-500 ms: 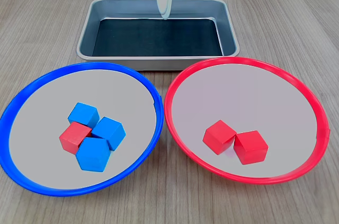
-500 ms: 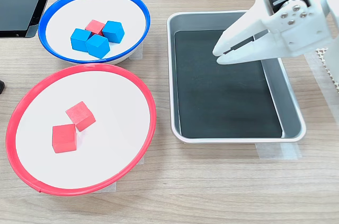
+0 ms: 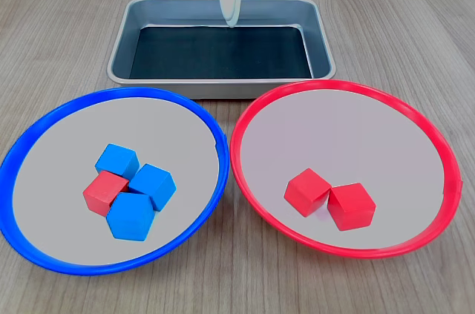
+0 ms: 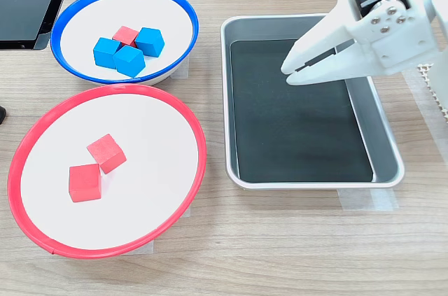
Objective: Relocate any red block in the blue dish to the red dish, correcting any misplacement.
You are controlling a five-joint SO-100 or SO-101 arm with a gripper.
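- A pale wood-grain table point(image 3: 415, 24) carries two round dishes at its near edge and a metal tray point(image 3: 220, 10) behind them; the tray is empty.
- The red block point(image 3: 105, 191) sits mid-dish in the blue dish point(image 3: 215, 132), wedged against three blue cubes point(image 3: 151, 184); it reads as the stray.
- The red dish point(image 3: 245, 117) holds two red cubes point(image 3: 350, 205) touching, near its front rim.
- The gripper point(image 4: 288, 72) hangs over the tray, fingers almost closed, holding nothing; likely parked clear.

Brushed metal tray point(image 3: 122, 47) with matt black liner, wood-grain table point(image 3: 59, 17), smooth white plastic gripper point(image 4: 288, 72)

The wooden table point(image 3: 67, 24) carries the blue dish point(image 3: 44, 130), red dish point(image 3: 415, 112) and metal tray point(image 3: 122, 39).
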